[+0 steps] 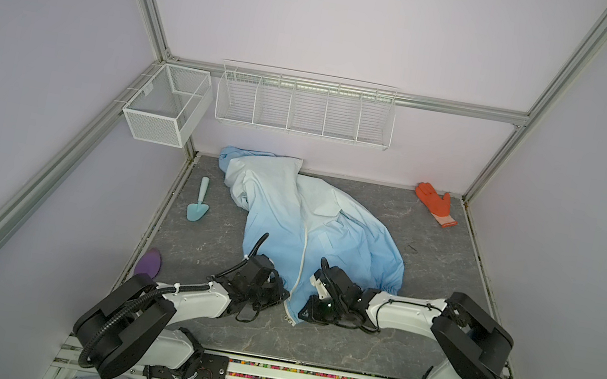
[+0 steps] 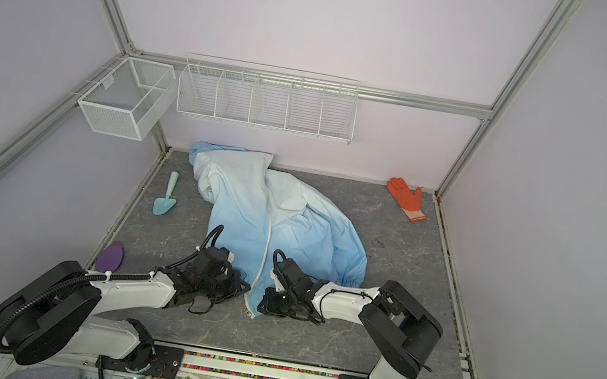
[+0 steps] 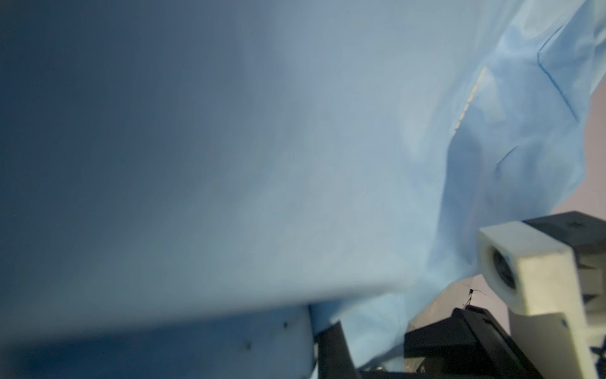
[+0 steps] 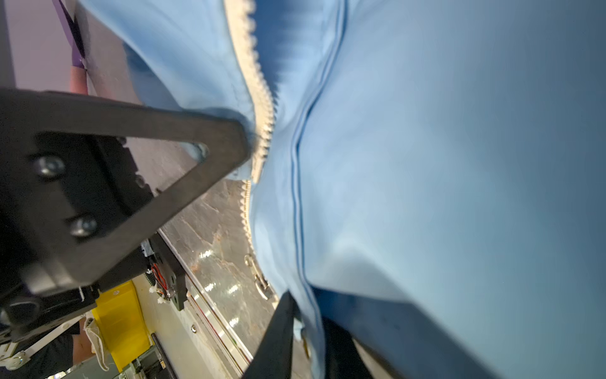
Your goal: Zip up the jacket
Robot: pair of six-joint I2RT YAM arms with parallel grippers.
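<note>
The thin light-blue jacket (image 1: 289, 213), fading to whitish toward its hood, lay crumpled on the grey marbled tabletop (image 1: 371, 346), with its hem toward the arms and its hood against the back wall. Its long white toothed zipper (image 1: 301, 257) ran down the middle. At the hem the two tooth rows stood apart, and the small metal slider (image 4: 259, 282) lay on the table at the jacket's edge. The left gripper (image 1: 283, 296) was clamped on the hem on one side of the zipper. The right gripper (image 1: 303, 311) was pinched narrow on the hem seam on the other side, with cloth between its fingers.

The limp, smooth cloth could slip from either pinch if the arms pulled too hard. A slack or twisted tape would likely keep the teeth from entering the slider and jam it.

A teal plastic trowel (image 1: 199, 201) lay left of the jacket, and an orange knitted glove (image 1: 436, 205) lay well apart on its right.
</note>
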